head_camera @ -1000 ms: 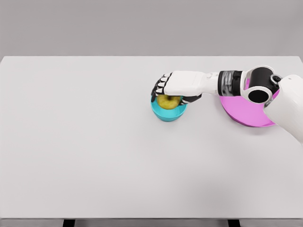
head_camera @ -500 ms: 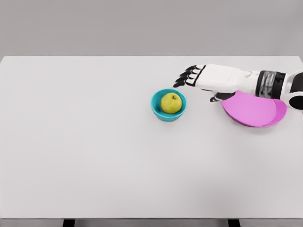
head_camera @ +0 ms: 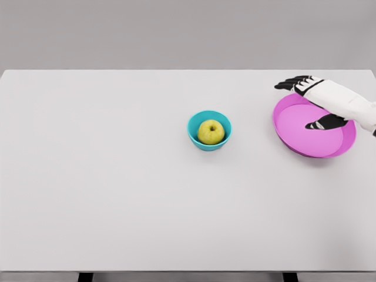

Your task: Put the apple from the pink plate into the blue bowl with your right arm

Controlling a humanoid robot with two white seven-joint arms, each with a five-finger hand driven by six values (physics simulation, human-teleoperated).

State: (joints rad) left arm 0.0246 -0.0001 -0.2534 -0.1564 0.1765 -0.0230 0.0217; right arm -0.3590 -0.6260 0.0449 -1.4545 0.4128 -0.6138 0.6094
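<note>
We see the right hand (head_camera: 326, 100) above the far rim of the pink plate (head_camera: 294, 138), fingers spread and loose, holding nothing; we judge this an unloaded posture, since nothing is left for it to carry. The plate lies bare at the right of the white table (head_camera: 117, 176). Well apart to its left, the blue bowl (head_camera: 192, 130) holds the yellow-green apple (head_camera: 211, 131), seated upright, stem up, inside the rim. From this we judge the placement complete. The left arm is out of view.

apple (head_camera: 211, 131) in bowl (head_camera: 194, 132), plate (head_camera: 305, 134) right
</note>
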